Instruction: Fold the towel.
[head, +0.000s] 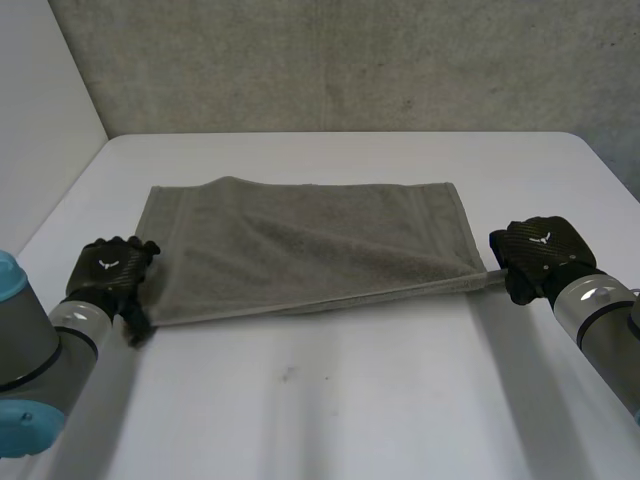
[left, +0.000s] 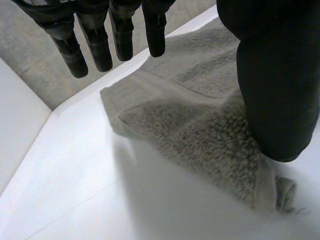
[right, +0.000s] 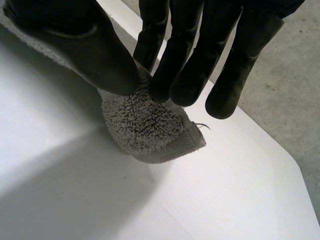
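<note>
A grey towel lies spread across the white table, its near right part lifted and pulled taut. My left hand is at the towel's near left corner. In the left wrist view its fingers are straight and spread away from the thumb, with the towel lying loose under the palm. My right hand is at the near right corner. There the thumb and fingers pinch the corner of the towel just above the table.
A grey concrete wall stands behind the table's far edge, and a white wall runs along the left. Bare tabletop stretches between the towel and the near edge.
</note>
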